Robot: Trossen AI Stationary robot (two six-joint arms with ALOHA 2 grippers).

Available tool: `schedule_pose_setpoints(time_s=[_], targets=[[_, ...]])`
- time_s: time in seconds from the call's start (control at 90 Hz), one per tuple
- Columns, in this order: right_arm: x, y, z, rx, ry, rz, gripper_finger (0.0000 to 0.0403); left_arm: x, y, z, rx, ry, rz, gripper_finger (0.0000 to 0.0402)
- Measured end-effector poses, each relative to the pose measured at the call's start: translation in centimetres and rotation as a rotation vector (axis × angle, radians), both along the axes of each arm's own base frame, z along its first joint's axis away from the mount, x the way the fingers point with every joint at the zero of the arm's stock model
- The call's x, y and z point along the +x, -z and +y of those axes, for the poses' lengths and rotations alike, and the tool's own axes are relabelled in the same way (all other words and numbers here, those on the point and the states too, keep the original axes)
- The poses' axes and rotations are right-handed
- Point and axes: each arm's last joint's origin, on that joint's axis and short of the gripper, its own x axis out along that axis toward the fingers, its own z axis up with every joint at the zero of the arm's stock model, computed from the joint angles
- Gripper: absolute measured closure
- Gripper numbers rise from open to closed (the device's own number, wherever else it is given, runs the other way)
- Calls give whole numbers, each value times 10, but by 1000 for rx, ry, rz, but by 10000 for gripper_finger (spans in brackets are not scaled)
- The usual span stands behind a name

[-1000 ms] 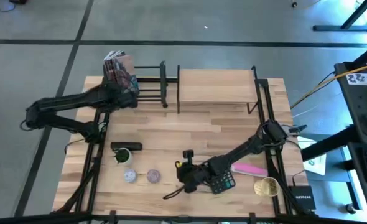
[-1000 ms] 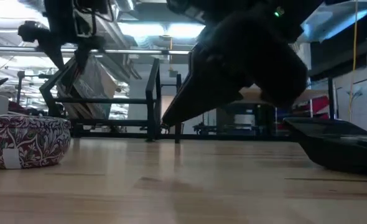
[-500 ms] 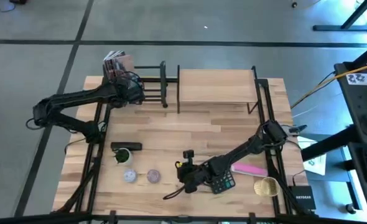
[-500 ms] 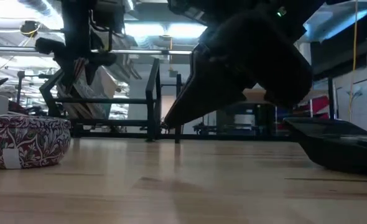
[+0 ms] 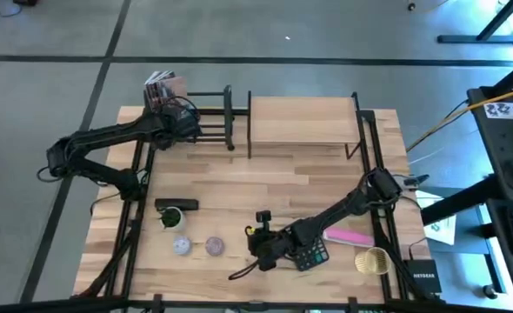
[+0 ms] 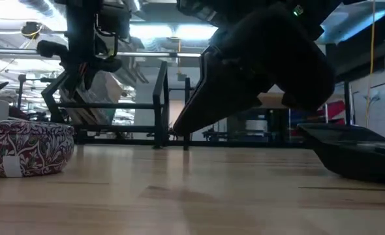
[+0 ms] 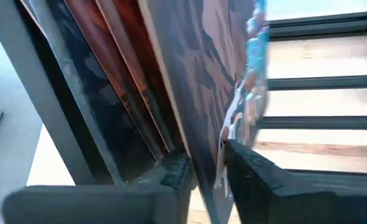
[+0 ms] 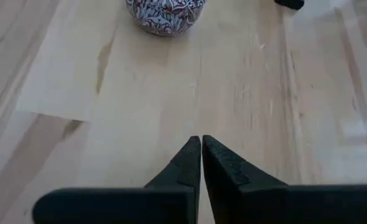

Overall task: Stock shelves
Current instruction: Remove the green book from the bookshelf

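Note:
The black metal-bar rack [image 5: 209,113] stands at the table's far left, beside the light-wood board shelf [image 5: 302,122]. Several thin books [image 5: 163,89] lean at the rack's left end [image 6: 104,91]. My left gripper [image 5: 183,122] is over that end, shut on a brown-covered book [image 7: 202,93] with a blue and white edge. My right gripper [image 5: 255,249] lies low over the table's near middle, shut and empty [image 8: 201,155]. My left gripper pinches the brown book's near edge [image 7: 209,177] between its two fingers [image 7: 249,167], one on each cover. The fingers slant down from above. The book stands tilted beside the other books, its lower part down among the rack's bars.
Two patterned round pouches [image 5: 215,246], [image 5: 181,247] lie near the front, one filling the low view's left [image 6: 26,147]. A green item [image 5: 170,217], a calculator [image 5: 311,255], a pink item [image 5: 348,236] and a gold wire piece [image 5: 371,259] lie nearby.
My left gripper has gone a little toward the table's right and far edge over the rack's left end, and has shut on the book; in the last half second it has hardly shifted.

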Motion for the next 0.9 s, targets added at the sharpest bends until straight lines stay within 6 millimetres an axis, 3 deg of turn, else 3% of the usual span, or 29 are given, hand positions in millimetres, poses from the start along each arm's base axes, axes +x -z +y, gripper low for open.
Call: schedule_pose_setpoints(time_s=[0.211, 0.444, 0.7, 0.9], targets=[[0, 0, 0, 1, 2, 1, 402, 3, -1, 3, 19, 33, -5, 392], [0, 0, 0, 2, 6, 5, 402, 11, -13, -1, 98, 84, -10, 398], [-1, 0, 0, 2, 6, 6, 402, 23, -66, -17, 212, 207, -119, 400], [-5, 2, 1, -37, 25, 25, 402, 36, -115, -59, 218, 415, -316, 401]])
